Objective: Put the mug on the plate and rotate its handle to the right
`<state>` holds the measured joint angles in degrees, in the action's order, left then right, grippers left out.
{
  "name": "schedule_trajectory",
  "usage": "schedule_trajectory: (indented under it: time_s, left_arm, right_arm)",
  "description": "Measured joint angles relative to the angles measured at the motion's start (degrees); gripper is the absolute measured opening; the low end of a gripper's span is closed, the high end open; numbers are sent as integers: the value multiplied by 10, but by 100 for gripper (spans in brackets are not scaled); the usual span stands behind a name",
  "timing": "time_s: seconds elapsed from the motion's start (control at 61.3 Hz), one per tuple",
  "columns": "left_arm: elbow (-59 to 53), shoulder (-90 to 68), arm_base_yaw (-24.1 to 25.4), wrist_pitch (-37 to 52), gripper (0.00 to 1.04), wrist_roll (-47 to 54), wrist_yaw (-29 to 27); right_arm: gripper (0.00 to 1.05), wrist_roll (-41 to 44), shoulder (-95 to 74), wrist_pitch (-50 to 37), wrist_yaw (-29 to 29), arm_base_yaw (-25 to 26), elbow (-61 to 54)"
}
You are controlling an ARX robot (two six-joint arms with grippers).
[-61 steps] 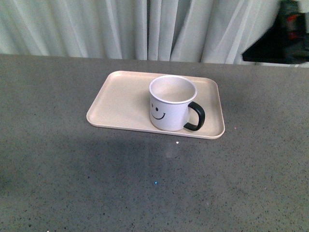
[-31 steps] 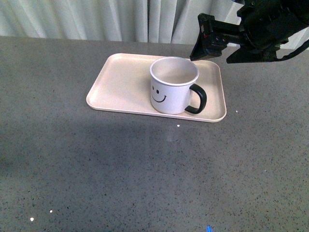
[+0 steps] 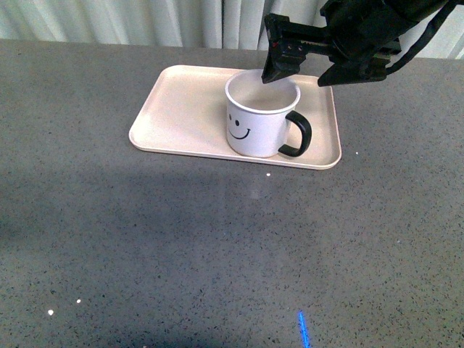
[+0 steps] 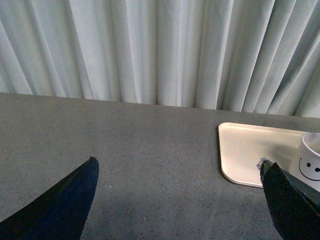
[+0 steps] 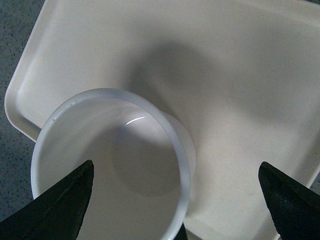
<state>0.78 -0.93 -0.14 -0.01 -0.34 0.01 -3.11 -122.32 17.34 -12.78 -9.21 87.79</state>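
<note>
Site: I take this for a staged lab bay | grey speckled table (image 3: 145, 254) | white pleated curtain (image 4: 150, 50) as backdrop

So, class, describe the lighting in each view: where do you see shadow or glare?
Front view: a soft shadow crosses the table before the plate, plus bright specks and a blue streak low down. Right wrist view: a curved glint inside the mug, a soft shadow on the plate beside it. Left wrist view: even light, no glare.
</note>
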Motion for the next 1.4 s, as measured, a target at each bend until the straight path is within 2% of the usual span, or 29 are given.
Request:
schedule_trajectory:
  time_s: [0.065,0.538,0.669,0.93,1.175,1.403]
  left_arm:
    - [0,0,0,0,95,0,0]
    - [0,0,0,0,95,0,0]
    - [0,0,0,0,95,0,0]
    - [0,0,0,0,95,0,0]
    - [0,0,0,0,95,0,0]
    - [0,0,0,0,95,0,0]
  right_arm:
    - [92,-4,-8,5,10,-6,8]
    - [21,-16,-31,16,40,-23,16]
    - [2,4,-32,29,37,-20,18]
    - [1,128,-46,105,27,3,90]
    - [1,263,-73,191,-23,34,195]
    - [1,379,-94,258,-52,34,264]
